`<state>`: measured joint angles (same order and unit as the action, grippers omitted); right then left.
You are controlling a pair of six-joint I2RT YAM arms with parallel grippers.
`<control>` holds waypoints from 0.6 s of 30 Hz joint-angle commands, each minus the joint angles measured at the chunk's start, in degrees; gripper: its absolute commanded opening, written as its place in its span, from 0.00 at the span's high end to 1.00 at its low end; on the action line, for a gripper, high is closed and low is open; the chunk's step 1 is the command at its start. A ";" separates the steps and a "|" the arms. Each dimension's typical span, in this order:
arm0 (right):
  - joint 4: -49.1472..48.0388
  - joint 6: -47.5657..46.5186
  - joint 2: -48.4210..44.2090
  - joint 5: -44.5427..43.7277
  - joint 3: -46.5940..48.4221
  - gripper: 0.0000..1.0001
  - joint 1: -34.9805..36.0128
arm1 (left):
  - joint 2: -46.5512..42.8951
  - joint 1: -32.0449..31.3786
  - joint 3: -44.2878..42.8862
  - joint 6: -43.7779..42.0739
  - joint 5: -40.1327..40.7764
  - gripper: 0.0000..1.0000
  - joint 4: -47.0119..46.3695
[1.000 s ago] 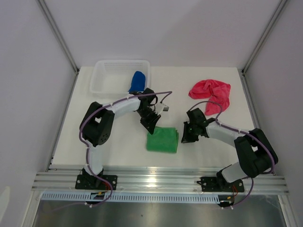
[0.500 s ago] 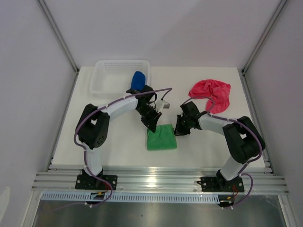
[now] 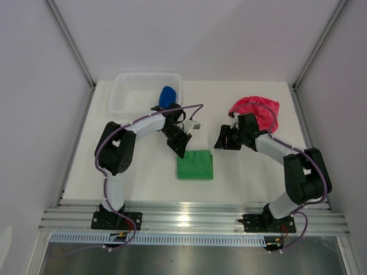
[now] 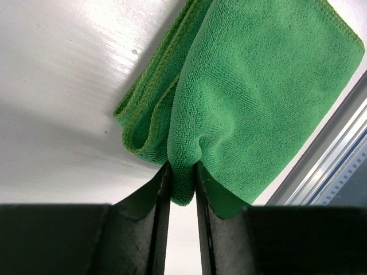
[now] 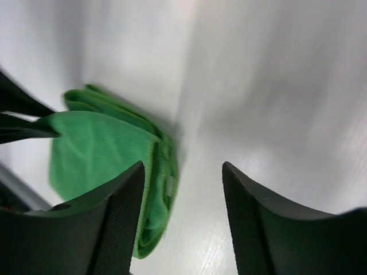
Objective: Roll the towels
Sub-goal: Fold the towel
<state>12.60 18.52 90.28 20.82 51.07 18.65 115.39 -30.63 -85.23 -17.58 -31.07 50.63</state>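
Note:
The green towel (image 3: 195,165) lies folded into a thick pad at the table's middle. My left gripper (image 3: 179,145) is at its far left corner, and in the left wrist view it (image 4: 182,192) is shut on a pinched fold of that green towel (image 4: 252,97). My right gripper (image 3: 223,139) hangs open to the right of the pad, apart from it. The right wrist view shows its jaws (image 5: 182,172) wide apart over bare table, the green towel (image 5: 97,149) off to their left. The pink-red towel (image 3: 259,110) lies crumpled at the back right. A blue towel (image 3: 167,96) sits rolled at the basket's right end.
A white mesh basket (image 3: 127,91) stands at the back left, just behind the left arm. The table's metal front rail (image 3: 195,213) runs along the near edge. The right arm's forearm lies close in front of the pink-red towel.
My right gripper has opened, let go of the green towel's far right corner and moved up and toward the table's far side. The left gripper keeps its pinch on the far left corner.

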 commanded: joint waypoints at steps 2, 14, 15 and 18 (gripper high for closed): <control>-10.22 -8.41 3.14 16.35 1.84 0.37 -0.55 | 0.09 0.05 -2.48 -0.43 0.22 0.74 -1.24; -19.02 -10.79 12.02 27.60 3.77 0.43 -1.08 | -1.66 0.66 -1.61 -1.14 -0.83 0.60 0.25; -18.93 -10.79 12.37 28.22 4.04 0.46 -1.16 | -1.75 0.75 -1.52 -1.22 -1.10 0.60 0.43; -18.67 -10.79 13.25 29.54 4.04 0.54 -1.16 | -1.84 1.01 -1.34 -1.40 -1.53 0.61 1.05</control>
<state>-3.81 9.15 102.30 46.74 53.19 17.76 115.50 -30.35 -85.73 -17.65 -31.20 50.70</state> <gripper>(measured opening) 0.484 0.396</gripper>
